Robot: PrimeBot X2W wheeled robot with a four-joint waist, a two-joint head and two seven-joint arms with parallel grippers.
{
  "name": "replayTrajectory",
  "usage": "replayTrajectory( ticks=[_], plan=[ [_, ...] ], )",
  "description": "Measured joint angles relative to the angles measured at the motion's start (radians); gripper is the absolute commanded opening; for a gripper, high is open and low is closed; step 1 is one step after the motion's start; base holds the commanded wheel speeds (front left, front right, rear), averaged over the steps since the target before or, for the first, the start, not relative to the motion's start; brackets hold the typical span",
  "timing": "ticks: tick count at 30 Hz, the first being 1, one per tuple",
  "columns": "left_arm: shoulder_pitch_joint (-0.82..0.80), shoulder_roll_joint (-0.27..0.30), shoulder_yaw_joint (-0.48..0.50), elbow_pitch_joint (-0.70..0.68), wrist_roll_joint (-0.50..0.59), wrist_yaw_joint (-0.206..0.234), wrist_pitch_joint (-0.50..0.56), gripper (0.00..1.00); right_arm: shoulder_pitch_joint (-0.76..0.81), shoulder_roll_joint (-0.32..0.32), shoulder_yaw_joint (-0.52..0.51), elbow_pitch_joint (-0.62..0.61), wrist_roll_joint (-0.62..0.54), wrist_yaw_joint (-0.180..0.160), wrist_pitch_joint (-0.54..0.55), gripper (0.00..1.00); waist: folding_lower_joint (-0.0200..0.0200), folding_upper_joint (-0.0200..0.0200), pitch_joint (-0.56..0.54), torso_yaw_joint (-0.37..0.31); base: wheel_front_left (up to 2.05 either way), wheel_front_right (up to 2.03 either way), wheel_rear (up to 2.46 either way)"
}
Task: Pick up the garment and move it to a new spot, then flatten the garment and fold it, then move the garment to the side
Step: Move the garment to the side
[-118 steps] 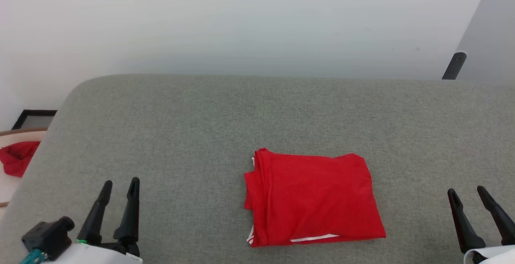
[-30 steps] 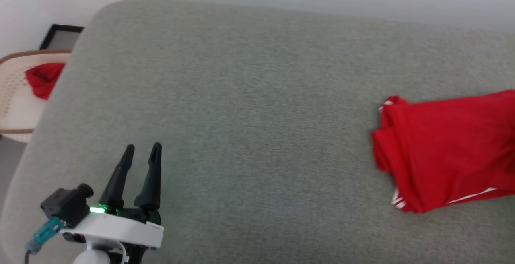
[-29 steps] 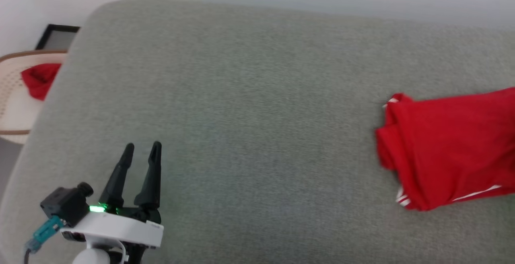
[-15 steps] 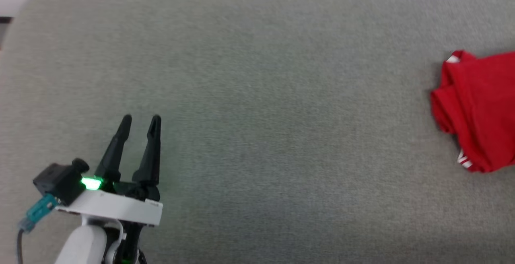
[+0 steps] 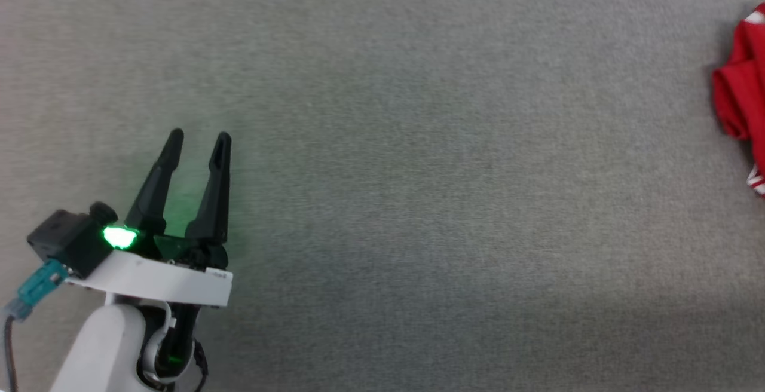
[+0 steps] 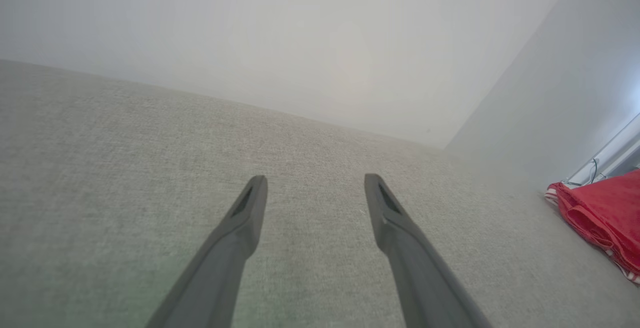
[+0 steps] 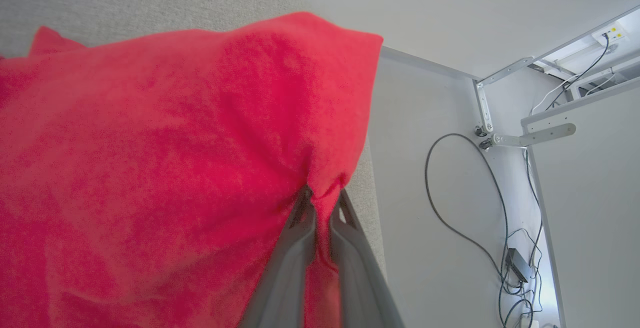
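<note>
Right wrist view is showing the right gripper [image 7: 324,194] clenching an edge of the garment [image 7: 175,138] mid-frame; in head view the garment is lying at the right edge, left gripper [image 5: 198,137] gaping empty lower left. Probably the sideways move is running, needing a smooth drag, then release.

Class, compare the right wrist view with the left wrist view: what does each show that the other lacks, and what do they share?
Right wrist view: the right pincer shut on a fold of the red garment, plus loose cables. Left wrist view: the left pincer, open over bare grey cushion, apart from the garment. Shared: the garment, the cushion and the pale wall.
</note>
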Motion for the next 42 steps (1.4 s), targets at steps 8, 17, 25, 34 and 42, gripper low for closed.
replayTrajectory(
  ticks=[8, 17, 25, 34, 42],
  plan=[
    [-0.033, 0.016, -0.012, -0.007, 0.003, 0.0, 0.0, 1.0, -0.041, -0.055, 0.02, 0.02, -0.045, 0.0, -0.054, 0.0, 0.0, 0.0, 0.057, -0.051, 0.0, 0.0, 0.0],
    [-0.058, 0.019, -0.027, -0.005, 0.006, 0.0, -0.002, 1.0, -0.066, -0.057, 0.043, 0.068, -0.083, 0.0, -0.112, 0.0, -0.0001, 0.0, 0.091, -0.068, 0.0, 0.0, 0.0],
    [-0.068, 0.02, -0.037, -0.004, 0.002, 0.0, -0.002, 1.0, -0.102, 0.001, 0.039, 0.134, -0.13, 0.0, -0.14, 0.09, 0.0, 0.0, 0.1, -0.047, 0.0, 0.0, 0.0],
    [-0.063, 0.013, -0.03, 0.006, -0.001, 0.0, -0.002, 1.0, -0.122, 0.044, 0.004, 0.198, -0.168, 0.0, -0.166, 1.0, 0.0, 0.0, 0.088, -0.021, 0.0, 0.0, 0.0],
    [-0.04, 0.004, -0.02, 0.015, -0.002, 0.0, -0.002, 1.0, -0.132, 0.054, -0.022, 0.196, -0.199, 0.0, -0.156, 1.0, 0.0, 0.0, 0.041, -0.022, 0.0, 0.0, 0.0]
  ],
)
